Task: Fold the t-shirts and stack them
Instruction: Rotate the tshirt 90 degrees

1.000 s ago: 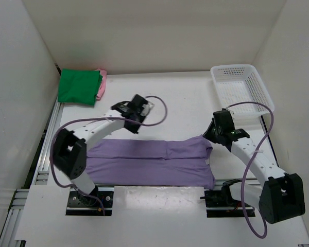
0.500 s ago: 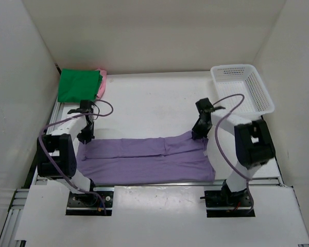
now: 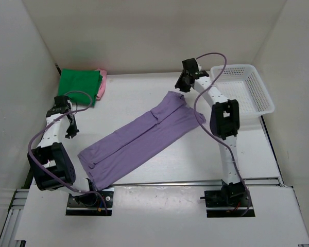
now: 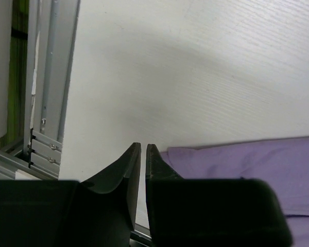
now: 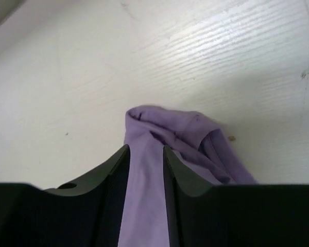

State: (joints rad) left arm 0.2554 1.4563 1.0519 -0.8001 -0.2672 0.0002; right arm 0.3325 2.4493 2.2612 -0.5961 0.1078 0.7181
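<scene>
The light purple t-shirt [image 3: 144, 136] lies as a long folded strip, slanting from front left to back right. My right gripper [image 3: 181, 86] is low over its far end, near the basket. In the right wrist view the right gripper [image 5: 146, 149] stands open with the purple cloth [image 5: 170, 123] running flat between its fingers and bunched just past the tips. My left gripper [image 3: 71, 133] hangs left of the strip, apart from it. In the left wrist view the left gripper [image 4: 142, 146] is shut on nothing, with the purple shirt [image 4: 247, 159] beside it. A folded green t-shirt [image 3: 78, 86] lies on a pink one [image 3: 101, 85] at the back left.
A white mesh basket [image 3: 232, 67] stands at the back right, close to my right arm. White walls close in the table on three sides. A metal rail [image 4: 38, 103] runs along the table's left edge beside my left gripper.
The purple shirt has swung from lying across the front to a slant, its right end carried to the back by my right gripper, whose jaws have widened. My left gripper has moved left, off the shirt.
</scene>
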